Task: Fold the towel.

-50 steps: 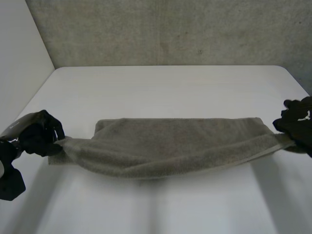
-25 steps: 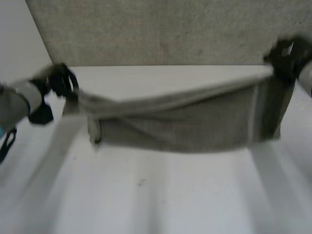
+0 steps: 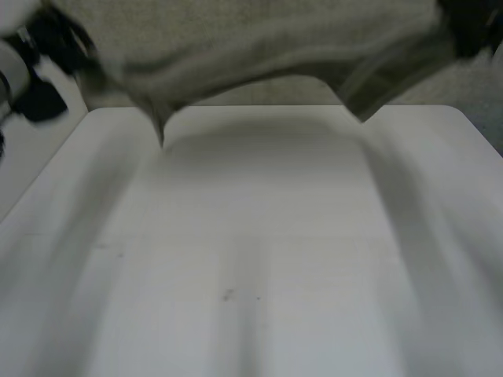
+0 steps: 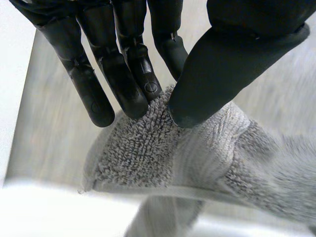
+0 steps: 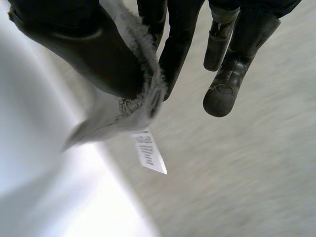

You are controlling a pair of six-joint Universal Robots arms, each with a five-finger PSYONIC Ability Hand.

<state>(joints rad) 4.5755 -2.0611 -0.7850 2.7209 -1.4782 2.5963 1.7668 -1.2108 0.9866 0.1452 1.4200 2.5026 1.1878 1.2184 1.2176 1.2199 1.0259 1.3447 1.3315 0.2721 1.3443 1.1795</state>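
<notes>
With the left hand (image 4: 232, 54), pinching one corner of the towel (image 4: 163, 153) between thumb and fingers, bunching the pile under the thumb tip. With the right hand (image 5: 84, 54), clamping the opposite corner between thumb and two fingers, just above the label (image 5: 148, 154), leaving the other fingers straight and touching nothing. Holding the towel aloft between both hands, stretching it across above the far edge of the bench (image 3: 259, 259), touching the bench nowhere, letting two loose corners dangle, the left-side one a little lower than the right-side one.

Risking a slip on the left above all, judging by so thin a bite of cloth in that pinch: gripping only at the fingertips while hanging half the towel's weight from it. Possibly shedding that corner on any quick swing or tug, then dumping that side in a heap and needing a fresh spread. Risking less on the right, gripping deeper into the cloth there.

Also courting a skewed fold by lowering with the loose corners uneven, probably ending with mismatched edges. Likely tucking those corners under on first contact if coming down too steeply, trapping a crease. Finally, working so close to the far edge, risking draping cloth past it and dragging the rest off; pulling the hands too far apart, meanwhile, straining both pinches
</notes>
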